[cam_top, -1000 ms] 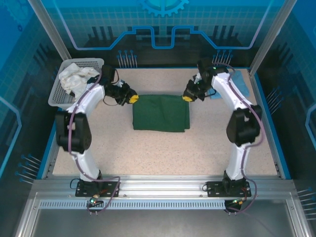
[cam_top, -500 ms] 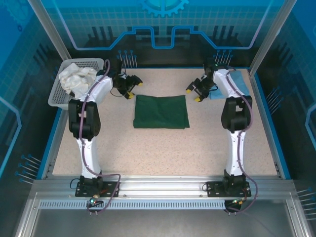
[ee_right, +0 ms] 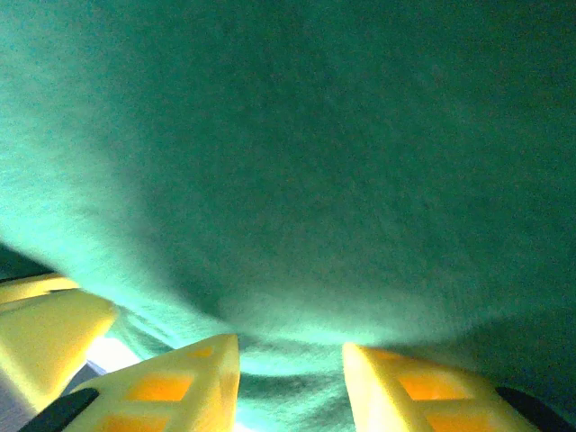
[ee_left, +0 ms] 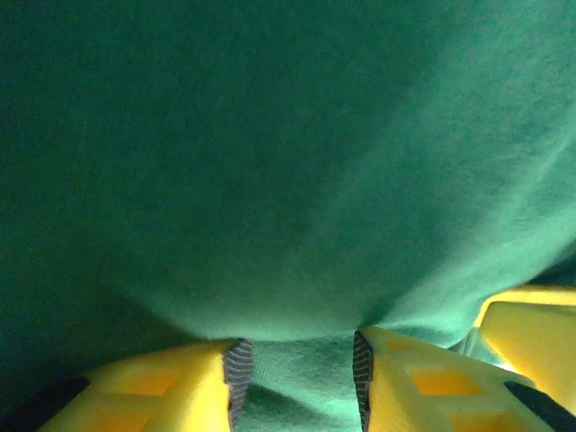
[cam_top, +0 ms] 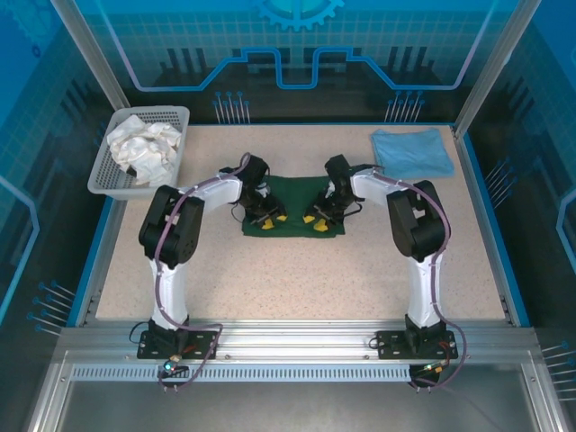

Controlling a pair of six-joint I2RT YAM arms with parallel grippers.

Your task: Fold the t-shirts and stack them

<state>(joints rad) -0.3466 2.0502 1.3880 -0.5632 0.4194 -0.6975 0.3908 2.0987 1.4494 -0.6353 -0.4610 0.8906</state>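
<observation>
The dark green t-shirt [cam_top: 293, 200] lies folded into a rectangle in the middle of the table. Both grippers point down on its near edge, close together. My left gripper [cam_top: 273, 220] is open, its yellow fingers pressed into the green cloth [ee_left: 288, 162], and a bulge of cloth sits between the fingertips of this left gripper [ee_left: 297, 346]. My right gripper [cam_top: 316, 220] is open in the same way on the green cloth [ee_right: 315, 153], a fold rising between the tips of that right gripper [ee_right: 290, 346]. The light blue t-shirt [cam_top: 412, 151] lies folded at the back right.
A white mesh basket [cam_top: 110, 175] holding crumpled white cloth [cam_top: 144, 148] stands at the back left. Blue rails edge the table left and right. The other gripper's yellow finger [ee_left: 531, 324] shows at the edge of each wrist view.
Both arms swung from the table's back down onto the green t-shirt's near edge, side by side. Both grippers opened wider. The blue t-shirt is uncovered.
</observation>
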